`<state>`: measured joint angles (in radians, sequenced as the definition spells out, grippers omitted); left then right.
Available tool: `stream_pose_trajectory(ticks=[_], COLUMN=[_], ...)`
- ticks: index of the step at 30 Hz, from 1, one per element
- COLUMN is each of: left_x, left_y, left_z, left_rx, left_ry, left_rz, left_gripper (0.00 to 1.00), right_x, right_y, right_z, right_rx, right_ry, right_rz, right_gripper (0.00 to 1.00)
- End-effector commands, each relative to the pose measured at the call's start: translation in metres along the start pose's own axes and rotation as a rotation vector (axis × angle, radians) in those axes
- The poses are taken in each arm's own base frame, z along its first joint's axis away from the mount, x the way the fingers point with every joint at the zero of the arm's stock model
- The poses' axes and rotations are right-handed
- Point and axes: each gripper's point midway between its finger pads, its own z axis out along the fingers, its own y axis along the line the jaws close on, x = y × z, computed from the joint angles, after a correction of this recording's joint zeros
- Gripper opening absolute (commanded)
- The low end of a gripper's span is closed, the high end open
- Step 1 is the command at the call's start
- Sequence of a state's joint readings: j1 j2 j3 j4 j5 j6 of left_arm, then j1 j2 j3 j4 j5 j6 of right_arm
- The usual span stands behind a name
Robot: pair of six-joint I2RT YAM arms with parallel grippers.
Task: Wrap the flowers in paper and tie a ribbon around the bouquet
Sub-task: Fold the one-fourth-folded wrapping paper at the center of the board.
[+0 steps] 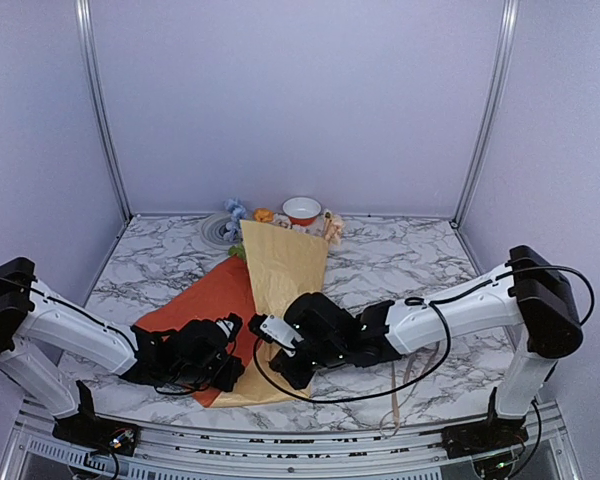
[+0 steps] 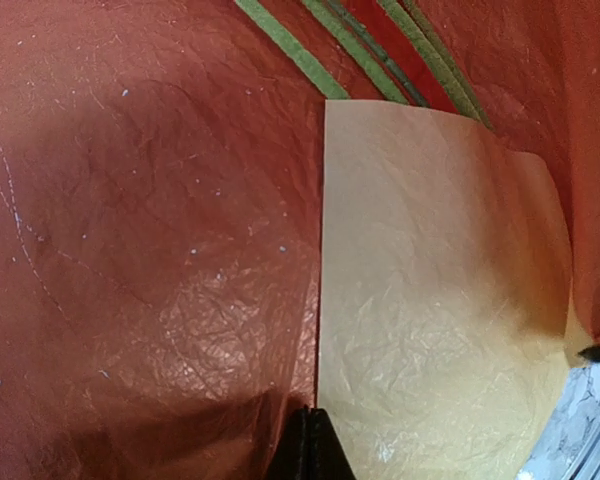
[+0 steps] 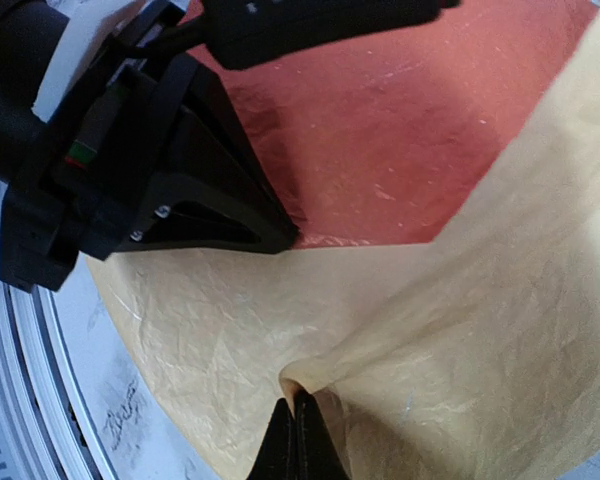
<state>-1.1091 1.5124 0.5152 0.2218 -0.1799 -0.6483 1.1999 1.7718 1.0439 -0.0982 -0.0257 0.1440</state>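
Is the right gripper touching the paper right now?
Touching. The right wrist view shows the right gripper shut on the paper, which puckers into a fold at its fingertips.

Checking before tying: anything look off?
The ribbon lies apart from the paper, under the right arm at the table's near edge, and seems to trail over it. Nothing looks torn or spilled.

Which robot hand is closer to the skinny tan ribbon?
Right. The right gripper pinches the paper just left of the ribbon; the left gripper pinches the paper farther left, beyond it.
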Motion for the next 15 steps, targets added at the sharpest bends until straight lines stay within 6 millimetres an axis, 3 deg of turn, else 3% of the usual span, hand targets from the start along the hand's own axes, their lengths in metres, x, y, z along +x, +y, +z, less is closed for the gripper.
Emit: stream_pose_trajectory(ticks=[1,4,8,15], left_x=[0.008,0.008,0.008,-0.012], left_y=[0.010,0.010,0.010,-0.002], left_z=[0.007,0.009,0.006,-0.030], left_rx=[-0.035,-0.025,-0.011,0.055], left_ry=[-0.002,-0.010,-0.021,-0.074], left_rz=[-0.023,-0.042,-0.054,0.027], left_gripper=[0.00,0.00,0.02,0.49], right_x=[-0.026,-0.020,-0.006,0.014], right_y=[0.037,0.040,0.029,0.009], right_z=[0.015,0.025,0.037,0.056], right_rx=[-0.190,-0.219,-0.243,-0.236], right_ry=[-0.064,-0.041,-0.016,0.038], right_rz=[-0.033,-0.016,0.038,0.100], right_gripper=[0.00,0.00,0.00,0.00])
